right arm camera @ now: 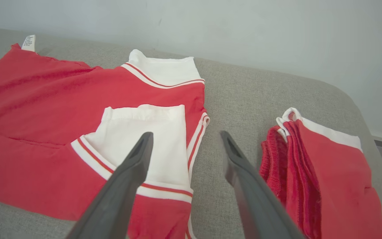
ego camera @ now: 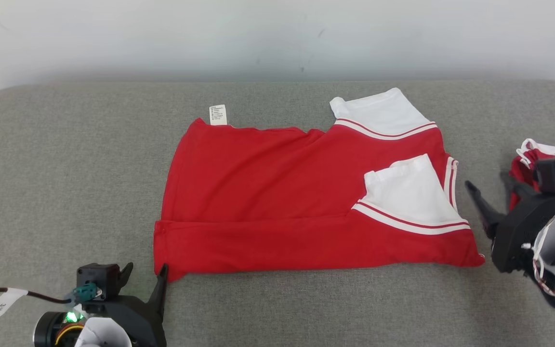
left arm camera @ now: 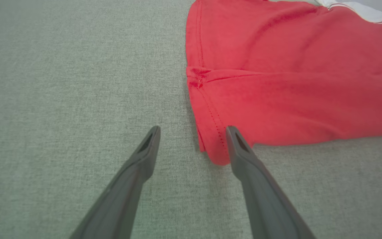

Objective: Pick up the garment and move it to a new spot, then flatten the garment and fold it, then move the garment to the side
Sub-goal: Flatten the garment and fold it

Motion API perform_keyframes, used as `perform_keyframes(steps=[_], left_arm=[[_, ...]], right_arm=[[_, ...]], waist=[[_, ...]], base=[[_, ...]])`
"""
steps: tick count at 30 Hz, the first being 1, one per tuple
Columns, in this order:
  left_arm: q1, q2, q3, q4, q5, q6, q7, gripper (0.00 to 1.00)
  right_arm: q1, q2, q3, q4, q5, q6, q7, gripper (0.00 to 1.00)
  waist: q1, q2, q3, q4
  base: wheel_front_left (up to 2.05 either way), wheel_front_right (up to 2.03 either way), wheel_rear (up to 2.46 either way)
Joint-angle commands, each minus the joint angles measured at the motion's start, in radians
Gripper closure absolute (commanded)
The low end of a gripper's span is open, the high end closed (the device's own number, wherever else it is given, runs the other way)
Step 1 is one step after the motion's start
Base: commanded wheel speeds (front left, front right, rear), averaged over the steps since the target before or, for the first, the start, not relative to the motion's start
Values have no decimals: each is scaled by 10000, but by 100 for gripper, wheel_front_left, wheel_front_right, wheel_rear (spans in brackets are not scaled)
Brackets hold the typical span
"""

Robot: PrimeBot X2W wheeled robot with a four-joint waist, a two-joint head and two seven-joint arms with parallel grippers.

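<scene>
Down at the left, the left end effector (ego camera: 146, 270) stands spread wide and empty, one fingertip just beside the near left corner of the red garment (ego camera: 268, 202). That garment lies partly folded mid-worktop (ego camera: 65, 168), its near white sleeve turned inward and its care label (ego camera: 218, 114) at the far left corner. Beside its right edge the right end effector (ego camera: 486, 182) gapes wide, holding nothing. Farther right lies a second red garment (right arm camera: 337, 179), folded.
</scene>
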Motion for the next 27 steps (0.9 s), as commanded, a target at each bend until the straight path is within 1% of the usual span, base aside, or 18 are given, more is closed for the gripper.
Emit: perform_keyframes(steps=[1,4,10,12,15,16,17,18,19,20,21,23,27], left_arm=[[115,-51,27,39,-51,60,31,0],[12,-153,53,238,-63,252,87,0],[-362,-424,15,720,-224,334,316,0],[-462,-492,-34,847,-238,297,380,0],[-520,-625,-144,1115,-418,116,639,0],[-532,-654,-180,1192,-447,121,754,18],[-526,-701,-222,1261,-468,128,898,42],[-494,-744,-262,1330,-510,127,1033,59],[-448,-756,-295,1387,-546,68,1109,71],[-429,-754,-303,1430,-573,28,1140,90],[-408,-759,-312,1469,-622,21,1197,100],[-410,-694,-290,1530,-659,-22,1150,100],[-414,-629,-235,1489,-616,18,950,100]], right_arm=[[161,108,-72,-123,-93,8,63,0],[560,460,-294,-662,-204,8,384,0],[783,804,-395,-1228,-387,8,731,0],[804,837,-417,-1303,-436,8,805,0],[901,905,-458,-1340,-451,8,896,0],[929,941,-492,-1320,-459,8,943,0],[957,973,-531,-1283,-473,8,1008,0],[998,1007,-585,-1266,-516,8,1077,0],[1071,1043,-653,-1227,-553,8,1175,0],[1140,1113,-717,-1172,-578,8,1296,0],[1253,1168,-799,-1130,-629,8,1440,0],[1408,1343,-1011,-1117,-812,8,1717,0],[1392,1689,-1371,-949,-1280,8,1666,0]], waist=[[2,1,3,-22],[2,1,57,-100],[2,1,235,-294],[2,1,288,-335],[2,1,342,-372],[2,1,354,-380],[2,1,360,-385],[2,1,362,-388],[2,1,366,-394],[2,1,371,-398],[2,1,374,-401],[2,1,401,-411],[2,1,522,-448]], base=[[0,0,0],[0,0,0],[0,0,0],[0,0,0],[0,0,0],[0,0,0],[0,0,0],[0,0,0],[0,0,0],[0,0,0],[0,0,0],[0,0,0],[0,0,0]])
